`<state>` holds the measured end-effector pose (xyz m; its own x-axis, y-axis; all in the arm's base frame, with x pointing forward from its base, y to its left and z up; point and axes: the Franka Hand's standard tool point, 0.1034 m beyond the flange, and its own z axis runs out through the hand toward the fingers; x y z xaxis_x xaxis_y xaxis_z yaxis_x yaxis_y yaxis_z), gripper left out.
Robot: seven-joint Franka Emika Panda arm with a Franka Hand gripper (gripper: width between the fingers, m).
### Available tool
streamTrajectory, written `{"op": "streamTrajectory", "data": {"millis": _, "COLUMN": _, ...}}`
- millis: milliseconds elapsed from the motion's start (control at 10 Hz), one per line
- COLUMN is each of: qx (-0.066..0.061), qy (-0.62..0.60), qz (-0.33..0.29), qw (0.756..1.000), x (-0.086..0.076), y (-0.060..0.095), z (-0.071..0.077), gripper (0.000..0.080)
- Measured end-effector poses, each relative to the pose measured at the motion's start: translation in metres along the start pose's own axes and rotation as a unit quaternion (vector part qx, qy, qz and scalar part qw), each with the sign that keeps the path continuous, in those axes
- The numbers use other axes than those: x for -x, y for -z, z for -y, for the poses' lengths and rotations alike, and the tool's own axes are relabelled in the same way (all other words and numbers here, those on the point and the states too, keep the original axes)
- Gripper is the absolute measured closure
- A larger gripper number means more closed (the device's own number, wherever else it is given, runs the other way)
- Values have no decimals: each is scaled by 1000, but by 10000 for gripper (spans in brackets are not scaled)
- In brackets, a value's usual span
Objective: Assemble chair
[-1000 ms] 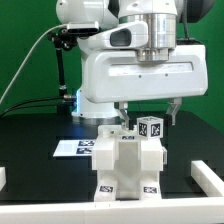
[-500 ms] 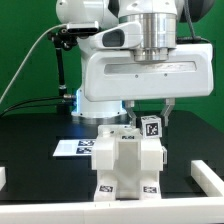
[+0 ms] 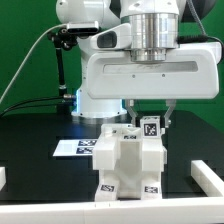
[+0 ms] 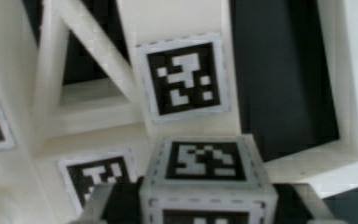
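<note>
Exterior view: one partly built chair (image 3: 126, 160), a matte white blocky assembly, stands on the dark surface (image 3: 30, 135) near the front centre. It shows a recessed middle panel flanked by two protruding side blocks, with two black-and-white marker tags visible along its base. Directly above it hangs the single robot arm (image 3: 150, 70), whose broad glossy white housing fills the upper part of the picture and hides what lies behind.

One small white cube-like chair part (image 3: 150, 127), tagged on its facing side, sits at the top of the assembly toward the exterior view's right. The gripper (image 3: 148, 120) is lowered over this part; one dark finger (image 3: 167, 115) shows on either side of it, and the jaws appear closed against its sides, pinching it. Whether the part is already seated in the assembly cannot be told.

Behind the chair, toward the exterior view's left, one flat white marker board (image 3: 72, 148) lies on the surface, partly covered from view by the assembly. Two small white pieces show at the lower edges, one at each side (image 3: 3, 178) (image 3: 208, 175). A black cable (image 3: 40, 50) arcs before the green backdrop (image 3: 25, 50).

Wrist view: the tagged part (image 4: 202, 170) appears close and blurred, with the chair's white slabs (image 4: 176, 40) and further tags behind it.
</note>
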<state>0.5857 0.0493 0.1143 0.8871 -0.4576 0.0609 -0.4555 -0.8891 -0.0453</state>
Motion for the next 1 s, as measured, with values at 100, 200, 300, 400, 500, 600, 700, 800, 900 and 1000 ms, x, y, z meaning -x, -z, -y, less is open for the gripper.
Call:
{"op": "streamTrajectory", "data": {"millis": 100, "qx": 0, "qy": -59, "qz": 0, "qw": 998, "x": 1, "y": 0, "z": 2, "gripper": 515}}
{"op": "streamTrajectory", "data": {"millis": 200, "qx": 0, "qy": -101, "qz": 0, "qw": 995, "x": 1, "y": 0, "z": 2, "gripper": 515}}
{"op": "streamTrajectory", "data": {"millis": 300, "qx": -2, "qy": -129, "qz": 1, "qw": 992, "x": 0, "y": 0, "z": 1, "gripper": 515}}
{"op": "streamTrajectory", "data": {"millis": 400, "qx": -5, "qy": -149, "qz": 2, "qw": 989, "x": -1, "y": 0, "z": 0, "gripper": 515}}
{"op": "streamTrajectory", "data": {"millis": 500, "qx": -5, "qy": -141, "qz": 3, "qw": 990, "x": -1, "y": 0, "z": 0, "gripper": 505}}
{"op": "streamTrajectory", "data": {"millis": 600, "qx": -5, "qy": -130, "qz": 3, "qw": 991, "x": -1, "y": 0, "z": 0, "gripper": 505}}
{"op": "streamTrajectory", "data": {"millis": 700, "qx": -3, "qy": -117, "qz": 3, "qw": 993, "x": 0, "y": 0, "z": 1, "gripper": 330}}
{"op": "streamTrajectory", "data": {"millis": 800, "qx": 0, "qy": -57, "qz": 7, "qw": 998, "x": 1, "y": 1, "z": 4, "gripper": 193}}
{"op": "streamTrajectory", "data": {"millis": 900, "qx": 0, "qy": 61, "qz": 7, "qw": 998, "x": 0, "y": 0, "z": 2, "gripper": 163}}
{"op": "streamTrajectory", "data": {"millis": 1000, "qx": 2, "qy": 137, "qz": 8, "qw": 991, "x": 0, "y": -2, "z": 0, "gripper": 163}}
